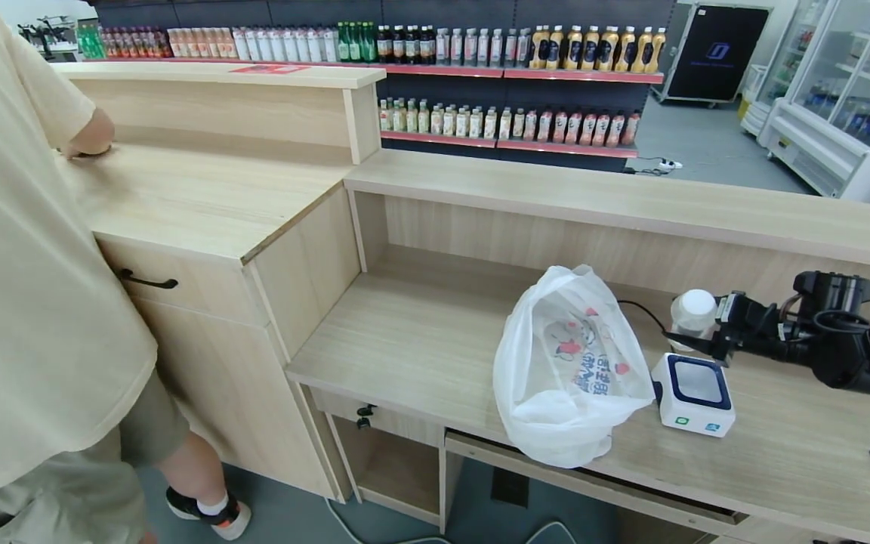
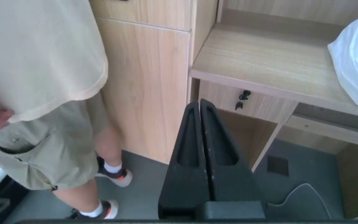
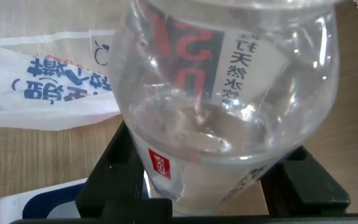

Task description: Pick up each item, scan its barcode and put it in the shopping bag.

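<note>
while the right gripper (image 1: 709, 335) is clamped on a clear, white-capped bottle (image 1: 693, 311) held over the far edge of the scanner (image 1: 693, 394), the white shopping bag (image 1: 567, 370) sits on the counter (image 1: 412, 332) just beside the scanner. the left gripper (image 2: 199, 111), fingers pressed together, hangs low in front of the counter.

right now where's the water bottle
In the head view, the water bottle is held in the right gripper on the right, close to the scanner and right of the shopping bag.
</note>
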`<state>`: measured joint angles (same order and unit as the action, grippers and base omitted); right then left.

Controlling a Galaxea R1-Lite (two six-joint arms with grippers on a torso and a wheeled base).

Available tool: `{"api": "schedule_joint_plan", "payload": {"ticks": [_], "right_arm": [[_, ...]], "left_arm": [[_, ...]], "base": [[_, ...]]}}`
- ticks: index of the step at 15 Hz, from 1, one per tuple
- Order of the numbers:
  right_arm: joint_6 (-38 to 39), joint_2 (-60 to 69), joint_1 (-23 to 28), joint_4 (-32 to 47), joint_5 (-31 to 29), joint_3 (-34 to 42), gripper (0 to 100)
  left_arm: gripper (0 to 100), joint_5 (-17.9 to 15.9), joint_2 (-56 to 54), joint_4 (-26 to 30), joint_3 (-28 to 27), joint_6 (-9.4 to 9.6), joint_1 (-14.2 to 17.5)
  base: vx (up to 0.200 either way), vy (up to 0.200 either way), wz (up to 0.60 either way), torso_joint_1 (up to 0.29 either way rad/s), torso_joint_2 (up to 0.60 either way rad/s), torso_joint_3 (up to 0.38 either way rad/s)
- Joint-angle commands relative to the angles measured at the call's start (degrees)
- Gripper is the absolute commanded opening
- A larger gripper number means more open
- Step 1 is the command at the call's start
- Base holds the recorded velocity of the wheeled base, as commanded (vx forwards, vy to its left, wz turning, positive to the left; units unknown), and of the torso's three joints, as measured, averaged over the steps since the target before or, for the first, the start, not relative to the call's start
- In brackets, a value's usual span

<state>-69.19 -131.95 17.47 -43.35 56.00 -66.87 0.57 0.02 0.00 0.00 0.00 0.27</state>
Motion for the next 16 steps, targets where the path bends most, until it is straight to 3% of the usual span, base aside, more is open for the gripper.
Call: {"api": "schedule_joint_plan", "payload": {"ticks": [1,16], "right_arm": [[-0.4,-0.9,0.0,0.0,0.0,0.1,0],[-1.6,-0.6,0.7,0.0,0.0,0.0,0]], "left_arm": [[0,0.0,0.0,0.0,0.0,0.00,0.0],[0,0.0,0.0,0.0,0.0,0.00,0.0]], "base": [[0.000,0.000,0.00,0.000,0.00,0.000],[0.000,0.000,0.00,0.000,0.00,0.000]]}}
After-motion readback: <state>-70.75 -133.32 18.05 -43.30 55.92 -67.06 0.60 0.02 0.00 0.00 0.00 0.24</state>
